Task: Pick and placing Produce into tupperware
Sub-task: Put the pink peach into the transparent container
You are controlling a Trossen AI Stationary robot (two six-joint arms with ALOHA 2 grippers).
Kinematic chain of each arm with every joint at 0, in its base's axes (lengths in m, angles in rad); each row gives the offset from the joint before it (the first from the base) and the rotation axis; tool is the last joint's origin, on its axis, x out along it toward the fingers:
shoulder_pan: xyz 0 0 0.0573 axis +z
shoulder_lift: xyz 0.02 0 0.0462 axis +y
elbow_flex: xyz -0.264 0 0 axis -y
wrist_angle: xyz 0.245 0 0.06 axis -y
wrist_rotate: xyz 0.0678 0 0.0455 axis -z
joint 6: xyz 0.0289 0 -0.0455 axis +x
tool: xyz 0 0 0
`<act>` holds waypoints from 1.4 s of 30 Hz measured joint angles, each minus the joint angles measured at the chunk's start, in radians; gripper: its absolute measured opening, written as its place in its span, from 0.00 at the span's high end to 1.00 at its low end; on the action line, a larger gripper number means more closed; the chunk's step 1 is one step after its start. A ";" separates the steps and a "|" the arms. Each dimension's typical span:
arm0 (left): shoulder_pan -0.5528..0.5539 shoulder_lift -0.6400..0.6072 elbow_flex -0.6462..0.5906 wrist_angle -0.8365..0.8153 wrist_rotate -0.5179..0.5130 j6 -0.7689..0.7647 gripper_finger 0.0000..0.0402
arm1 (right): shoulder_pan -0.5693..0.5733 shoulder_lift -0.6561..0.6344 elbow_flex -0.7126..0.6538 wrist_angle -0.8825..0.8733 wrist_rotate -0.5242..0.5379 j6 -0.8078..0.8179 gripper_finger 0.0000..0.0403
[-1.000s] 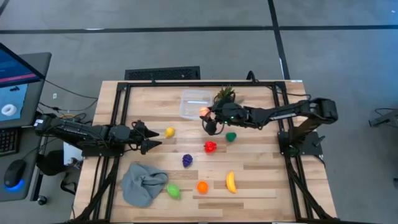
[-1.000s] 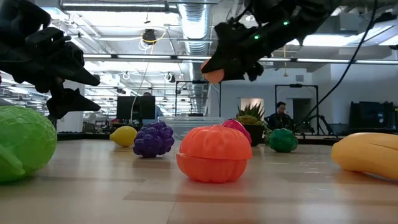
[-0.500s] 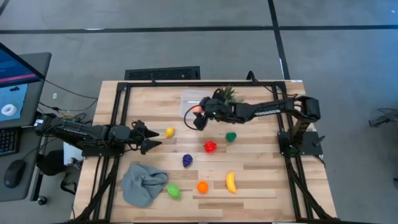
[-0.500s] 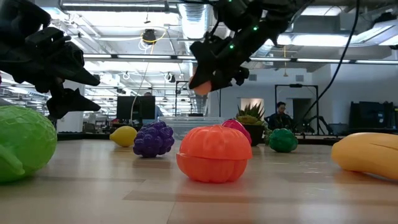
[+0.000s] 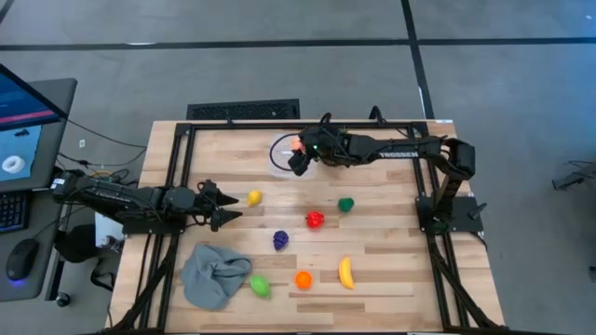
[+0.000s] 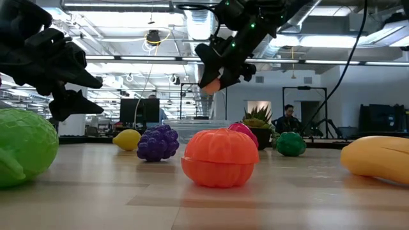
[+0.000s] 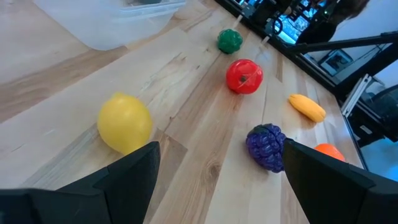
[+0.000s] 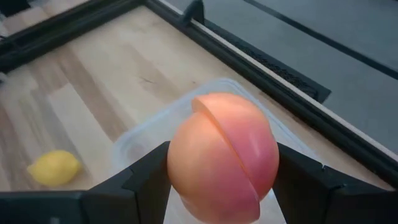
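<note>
My right gripper (image 5: 298,158) is shut on a pink-orange peach (image 8: 224,155), seen in the low view as the peach (image 6: 211,84) held high in the air. It hovers over the clear rectangular tupperware (image 5: 282,149) at the far middle of the table, which shows under the peach as the tupperware (image 8: 140,137). My left gripper (image 5: 226,207) waits open near the left edge. It points at a yellow lemon (image 5: 254,197), the lemon (image 7: 124,122) lying just beyond its fingers. My right gripper pinches the peach (image 5: 296,144) between its two fingers, one finger (image 8: 146,180) on each of two opposite sides. The fingers come from the table's right, slanting downward. The peach is lifted clear, above the tupperware's opening.
On the wood lie a green pepper (image 5: 345,204), a red fruit (image 5: 315,220), purple grapes (image 5: 280,239), an orange pumpkin-like piece (image 5: 303,279), a banana (image 5: 345,272), a lime-green fruit (image 5: 260,286) and a grey cloth (image 5: 216,274). A potted plant (image 6: 259,118) stands right of the tupperware.
My right gripper has carried the peach from beside the potted plant toward the table's left and far edge, until it is over the tupperware. It has stayed shut on the peach. The left arm has kept still.
</note>
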 joint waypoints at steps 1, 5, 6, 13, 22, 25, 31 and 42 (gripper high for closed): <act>0.000 0.000 0.000 0.000 0.000 0.001 0.20 | 0.000 0.000 0.000 -0.002 0.000 -0.003 0.35; 0.000 0.000 0.000 0.000 -0.008 0.002 0.20 | -0.010 0.000 0.000 -0.016 -0.020 -0.004 0.35; 0.000 0.000 0.000 0.000 -0.008 0.002 0.20 | -0.016 0.000 0.000 -0.026 -0.031 -0.003 0.35; 0.000 0.000 0.000 0.000 -0.010 0.002 0.20 | -0.044 0.023 -0.001 -0.034 -0.090 0.000 0.35; 0.000 0.008 0.000 0.001 -0.013 -0.034 0.20 | -0.020 0.150 0.094 -0.049 -0.118 -0.052 0.35; 0.000 0.011 0.000 0.001 -0.011 -0.043 0.20 | -0.022 0.195 0.125 -0.061 -0.130 -0.059 0.35; 0.000 0.011 0.000 0.001 -0.011 -0.048 0.20 | -0.043 0.225 0.158 -0.126 -0.180 -0.070 0.35; 0.000 0.011 0.000 0.001 -0.012 -0.028 0.20 | -0.059 0.226 0.158 -0.126 -0.183 -0.070 0.35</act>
